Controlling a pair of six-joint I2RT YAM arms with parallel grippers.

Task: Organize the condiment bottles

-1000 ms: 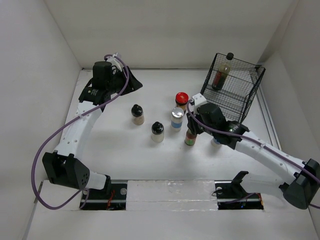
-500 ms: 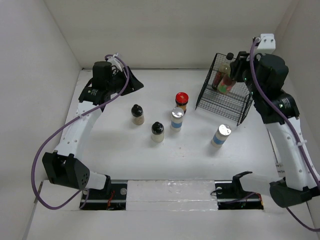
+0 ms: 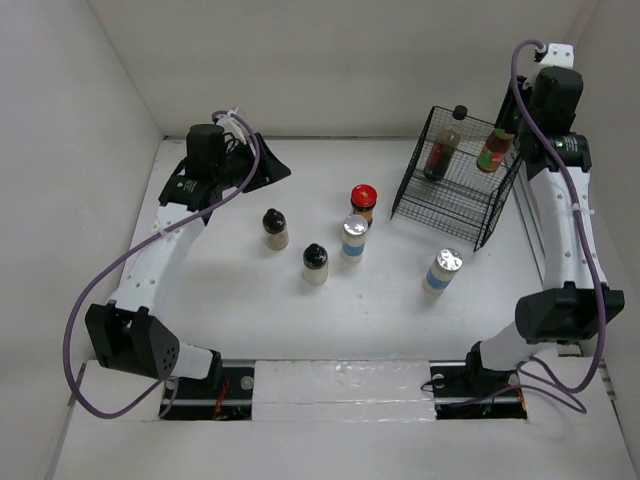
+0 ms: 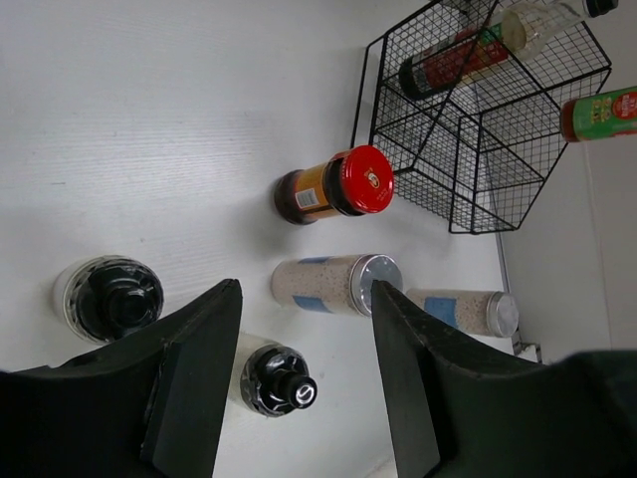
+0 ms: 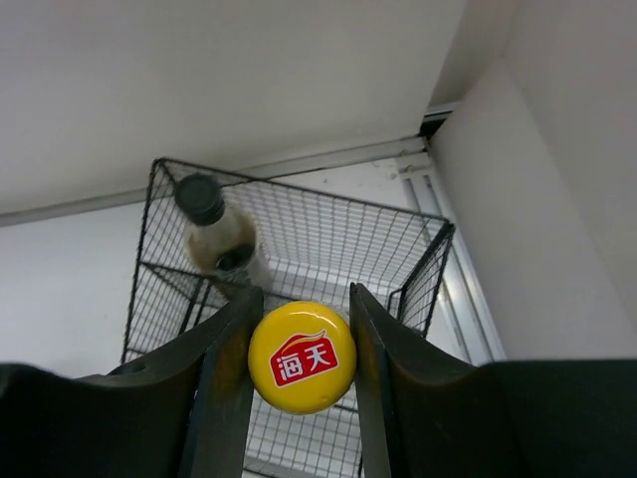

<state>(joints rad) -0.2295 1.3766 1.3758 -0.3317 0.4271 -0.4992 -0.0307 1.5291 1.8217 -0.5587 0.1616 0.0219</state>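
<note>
My right gripper (image 5: 302,358) is shut on the yellow cap of the red-green bottle (image 3: 492,150), which hangs over the right side of the wire basket (image 3: 470,122). A tall dark black-capped bottle (image 3: 444,146) leans inside that basket. On the table stand a red-lidded jar (image 3: 362,200), a silver-lidded blue-labelled jar (image 3: 354,236), a second one (image 3: 441,270), and two black-capped shakers (image 3: 274,228) (image 3: 315,263). My left gripper (image 4: 304,378) hovers open at the back left, above the table, with nothing between its fingers.
White walls close in the table on three sides. The basket (image 5: 299,194) stands in the back right corner, close to the right wall. A purple cable loops from the left arm over the table's left side.
My right arm has lifted the yellow-capped bottle off the table near the front silver-lidded jar and carried it up over the basket. The left arm has stayed in place.
</note>
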